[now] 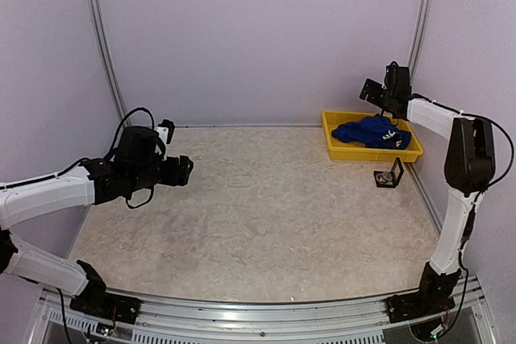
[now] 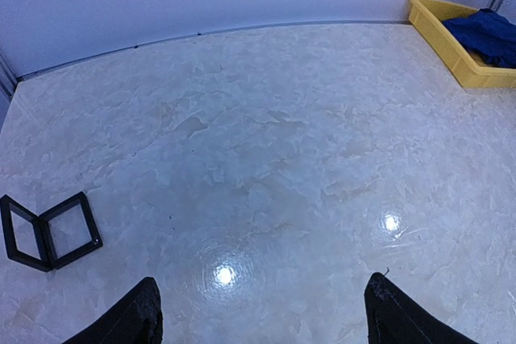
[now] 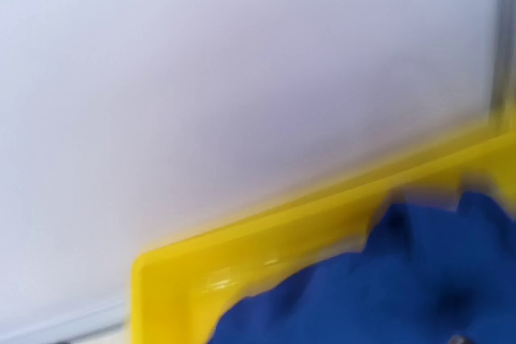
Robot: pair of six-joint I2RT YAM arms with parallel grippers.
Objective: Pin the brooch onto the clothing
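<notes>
left claw [image 2: 260, 321] is nearest thing in its wrist cam: two black fingertips [image 2: 141, 316] at bottom edge, spread wide, bare table [image 2: 266, 159] between them, gripping nothing. top view: left arm comes in from left side, claw hanging above table left of centre, well apart from everything else.

clothing [image 1: 367, 130] = royal-blue t-shirt, bunched up inside yellow tray [image 1: 372, 153] at far right rear of table, by back-right corner post. bit of white print shows on the fabric, not readable. shirt fills most of tray.

right claw [image 1: 372, 91] is raised above tray's back edge, not touching shirt. its jaws are wide apart. right wrist cam is motion-blurred, shows just tray wall, blue fabric + pale wall.

small black hinged case [image 1: 389, 175] sits on table just in front of tray, near its right end, lid standing up. sth small + pale in the base, too small to id.

left wrist cam has a black two-leaf frame [image 2: 48, 233] lying open on table low-left, near the claw, well apart from tray. can't tell if it's same item as the case in top view.
</notes>
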